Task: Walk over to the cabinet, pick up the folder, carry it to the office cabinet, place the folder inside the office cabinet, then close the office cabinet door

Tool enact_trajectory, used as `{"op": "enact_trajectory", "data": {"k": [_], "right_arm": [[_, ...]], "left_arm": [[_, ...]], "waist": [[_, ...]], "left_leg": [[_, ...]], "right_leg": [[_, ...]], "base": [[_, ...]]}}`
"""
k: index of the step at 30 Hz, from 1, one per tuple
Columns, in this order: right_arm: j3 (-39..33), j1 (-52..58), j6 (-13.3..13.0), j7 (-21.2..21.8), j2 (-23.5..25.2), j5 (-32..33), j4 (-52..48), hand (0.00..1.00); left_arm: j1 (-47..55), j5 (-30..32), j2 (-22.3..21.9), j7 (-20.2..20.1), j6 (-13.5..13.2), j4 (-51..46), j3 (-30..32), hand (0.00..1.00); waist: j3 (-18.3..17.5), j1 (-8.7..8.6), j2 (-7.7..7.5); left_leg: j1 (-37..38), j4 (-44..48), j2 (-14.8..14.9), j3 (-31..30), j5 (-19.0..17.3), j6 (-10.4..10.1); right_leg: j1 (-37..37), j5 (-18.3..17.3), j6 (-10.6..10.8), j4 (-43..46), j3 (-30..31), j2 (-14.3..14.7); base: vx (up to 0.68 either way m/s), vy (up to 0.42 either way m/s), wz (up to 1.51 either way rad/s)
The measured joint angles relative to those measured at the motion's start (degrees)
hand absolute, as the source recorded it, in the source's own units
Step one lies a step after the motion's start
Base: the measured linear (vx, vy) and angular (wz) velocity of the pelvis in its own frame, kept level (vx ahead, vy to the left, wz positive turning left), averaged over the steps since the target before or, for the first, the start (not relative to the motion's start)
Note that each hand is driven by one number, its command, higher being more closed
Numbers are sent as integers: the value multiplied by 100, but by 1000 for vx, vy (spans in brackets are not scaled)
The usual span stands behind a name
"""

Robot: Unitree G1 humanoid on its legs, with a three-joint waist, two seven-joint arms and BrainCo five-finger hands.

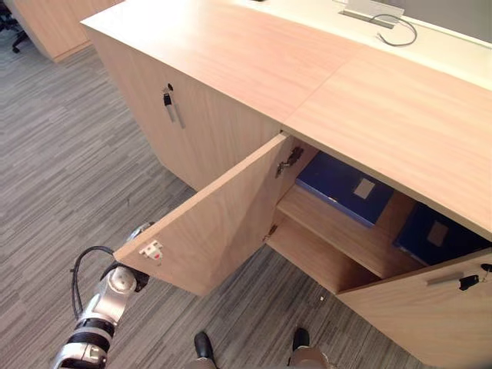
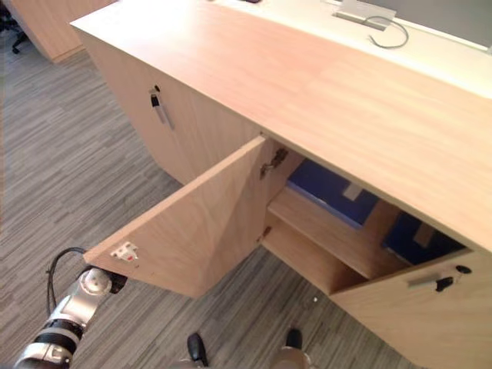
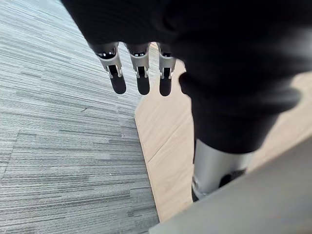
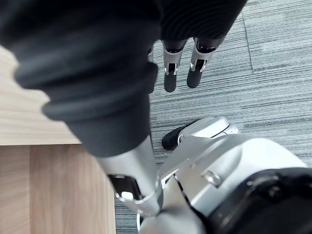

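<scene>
Two dark blue folders lie on the upper shelf inside the open office cabinet (image 1: 369, 115): one (image 1: 342, 187) behind the left door, the other (image 1: 438, 234) further right. The left door (image 1: 207, 223) swings wide open towards me. The right door (image 1: 430, 307) is closed, with a silver handle (image 1: 446, 278). My left hand (image 3: 139, 80) hangs open at the outer edge of the left door, fingers straight; whether it touches the wood I cannot tell. My right hand (image 4: 170, 73) is open, holds nothing and points down at the carpet.
A closed cabinet door with a handle (image 1: 171, 106) is left of the open one. A white desk (image 1: 430, 38) with a grey cable runs behind the cabinet top. Another wooden unit (image 1: 54, 27) stands far left. Grey striped carpet (image 1: 69, 177) covers the floor.
</scene>
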Motion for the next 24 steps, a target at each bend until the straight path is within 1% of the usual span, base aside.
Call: {"op": "enact_trajectory", "data": {"k": [1, 3, 4, 5, 7, 9, 10, 12, 13, 16, 22, 24], "right_arm": [[0, 0, 0, 1, 0, -2, 0, 0], [1, 20, -2, 5, 1, -2, 3, 0], [1, 33, -9, 32, 0, -13, 4, 0], [1, 43, -11, 48, 0, -20, 9, 0], [1, 63, -14, 84, -4, -47, 14, 0], [2, 69, -25, 108, -4, -156, 19, 0], [2, 70, -26, 112, -4, -198, 24, 0], [5, 67, -37, 140, -2, -240, 26, 0], [6, 60, -47, 171, -2, -239, 44, 0], [66, 45, -92, 203, -22, -244, 122, 0], [122, 47, -91, 211, -46, -269, 180, 0], [268, 67, -91, 209, -104, -272, 184, 0]], "left_arm": [[63, -31, 25, -30, 2, -106, -100, 0], [387, -277, 122, -267, -44, -734, -522, 0], [641, -510, 147, -402, -144, -1085, -876, 0], [769, -741, 107, -507, -210, -1230, -1068, 0], [920, -1109, -83, -686, -262, -1457, -1378, 0], [1039, -1686, -415, -1033, -400, -1678, -1951, 0], [1039, -1851, -497, -1141, -438, -1690, -2111, 0], [1036, -2357, -775, -1511, -505, -1780, -2580, 0], [1026, -2508, -907, -1657, -549, -1797, -2754, 0], [1019, -2887, -976, -1928, -559, -1796, -2845, 0], [966, -2974, -947, -1988, -557, -1793, -2857, 0], [969, -2974, -949, -1989, -557, -1788, -2865, 0]], "waist": [[-1, 0, -2], [-10, 7, -6], [-42, 9, -4], [-75, 9, -7], [-151, 6, -10], [-264, -47, -12], [-290, -59, -14], [-327, -99, -16], [-330, -132, -14], [-366, -191, -9], [-439, -222, -43], [-456, -229, -49]], "left_leg": [[9, -1, 0, 2, -1, -1], [37, -2, -3, 20, -5, -5], [40, -3, -6, 36, -9, -9], [40, -3, -5, 46, -12, -11], [44, -3, -5, 76, -25, -17], [52, -3, -3, 159, -47, -23], [53, -3, 0, 171, -52, -27], [68, -2, 18, 213, -64, -37], [93, -2, 35, 261, -71, -47], [160, -2, 99, 321, -90, -71], [228, -4, 103, 317, -99, -83], [280, -4, 99, 315, -115, -89]], "right_leg": [[3, 0, -4, 0, 2, -1], [0, -6, -27, -2, 9, -9], [-5, -9, -32, -12, 22, -13], [-11, -9, -32, -22, 34, -12], [-40, -7, -35, -28, 87, -7], [-88, 1, -43, -44, 164, 1], [-85, 3, -44, -46, 182, 6], [-91, 20, -32, -47, 226, 27], [-91, 22, -34, -47, 261, 48], [-82, 21, -41, -49, 294, 107], [-37, 14, -52, -75, 292, 112], [33, 11, -56, -109, 288, 112]], "base": [[-46, 24, -1], [-46, 25, -3], [-29, 27, -5], [-18, 24, -9], [-2, 14, -14], [12, 12, -20], [28, 8, -14], [29, 1, -12], [14, 0, -13], [-4, -10, -16], [0, 0, 0], [0, 0, 0]]}}
